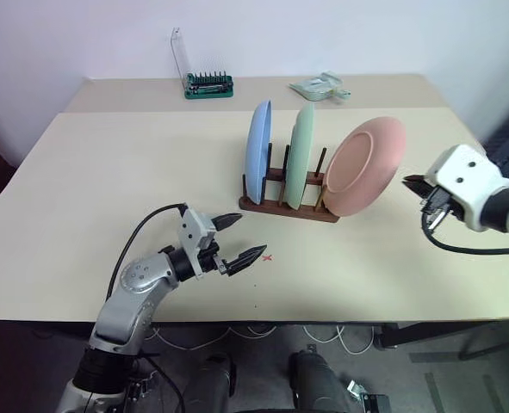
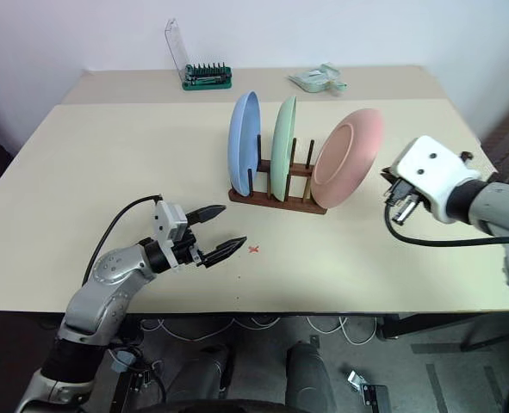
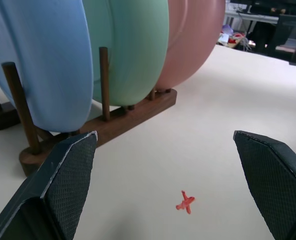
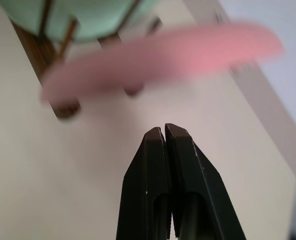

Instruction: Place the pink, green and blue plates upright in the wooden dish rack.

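Note:
The wooden dish rack [image 1: 282, 205] stands mid-table with three plates in it. The blue plate [image 1: 258, 151] is upright at its left end. Beside it the green plate [image 1: 299, 153] also stands upright. At the right end the pink plate [image 1: 364, 166] leans over to the right. My left gripper [image 1: 239, 238] is open above the table in front of the rack, with nothing between its fingers. To the right of the pink plate my right gripper [image 1: 412, 181] is shut and empty, clear of the plate's rim.
A green tool holder [image 1: 207, 84] with a clear lid stands at the back of the table. A pale green object [image 1: 320, 85] lies at the back right. A small red cross [image 1: 267, 256] marks the table by my left gripper.

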`<action>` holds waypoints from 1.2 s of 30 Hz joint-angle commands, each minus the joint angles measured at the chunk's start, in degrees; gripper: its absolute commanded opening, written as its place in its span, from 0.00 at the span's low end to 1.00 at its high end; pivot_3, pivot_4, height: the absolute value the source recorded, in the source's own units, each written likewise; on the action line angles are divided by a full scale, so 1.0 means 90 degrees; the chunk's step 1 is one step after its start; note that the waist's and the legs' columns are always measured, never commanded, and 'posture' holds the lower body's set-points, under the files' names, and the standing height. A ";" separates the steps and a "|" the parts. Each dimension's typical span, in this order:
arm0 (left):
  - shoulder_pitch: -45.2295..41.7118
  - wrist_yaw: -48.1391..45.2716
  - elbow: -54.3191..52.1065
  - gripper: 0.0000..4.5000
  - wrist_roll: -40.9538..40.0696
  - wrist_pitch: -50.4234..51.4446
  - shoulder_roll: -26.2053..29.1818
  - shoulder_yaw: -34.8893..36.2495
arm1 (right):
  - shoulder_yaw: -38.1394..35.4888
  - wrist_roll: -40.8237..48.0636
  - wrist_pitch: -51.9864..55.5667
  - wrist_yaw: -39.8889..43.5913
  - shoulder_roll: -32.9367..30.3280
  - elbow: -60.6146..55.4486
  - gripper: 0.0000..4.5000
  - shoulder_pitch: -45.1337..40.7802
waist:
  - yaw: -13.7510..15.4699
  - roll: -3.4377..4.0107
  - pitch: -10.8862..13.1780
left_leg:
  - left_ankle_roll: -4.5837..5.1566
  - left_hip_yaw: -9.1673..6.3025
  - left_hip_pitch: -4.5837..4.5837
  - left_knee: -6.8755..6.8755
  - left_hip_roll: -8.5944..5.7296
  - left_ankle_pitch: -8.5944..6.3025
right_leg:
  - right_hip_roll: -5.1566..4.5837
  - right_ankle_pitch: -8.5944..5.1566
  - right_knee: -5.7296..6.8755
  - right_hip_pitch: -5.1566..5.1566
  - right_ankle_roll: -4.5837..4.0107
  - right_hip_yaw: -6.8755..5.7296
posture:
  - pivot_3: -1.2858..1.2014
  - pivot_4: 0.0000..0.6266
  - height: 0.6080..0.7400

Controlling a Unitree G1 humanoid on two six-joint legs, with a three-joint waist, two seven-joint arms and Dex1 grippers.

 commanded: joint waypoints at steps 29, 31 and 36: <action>-0.0170 0.0748 0.1526 1.00 0.0659 -0.1000 0.0845 0.1435 | -0.1233 0.0025 -0.1685 -0.1039 0.1849 0.2015 0.02 0.0776 | 0.0009 -0.0001 -0.0001 | 0.0001 -0.0001 0.0004 0.0003 -0.0003 0.0000 | 0.0002 0.0001 0.0003 0.0003 0.0000 0.0002 | 0.52 0.24 1.00; -0.0159 0.0717 0.1689 1.00 0.0662 -0.1125 0.0935 0.1547 | -0.1246 0.0110 -0.1959 -0.1109 0.2083 0.2256 0.02 0.0717 | 0.0009 0.0000 -0.0002 | 0.0000 -0.0002 0.0004 0.0004 -0.0003 0.0000 | 0.0002 0.0001 0.0004 0.0004 0.0000 0.0002 | 0.52 0.24 1.00; -0.0090 0.0787 0.1919 1.00 0.0765 -0.1202 0.0963 0.1608 | -0.1316 0.0399 -0.2415 -0.0835 0.2294 0.2651 0.02 0.0779 | 0.0005 0.0001 -0.0002 | 0.0000 -0.0002 0.0004 0.0004 -0.0003 0.0000 | 0.0002 0.0001 0.0004 0.0005 0.0000 0.0003 | 0.52 0.24 1.00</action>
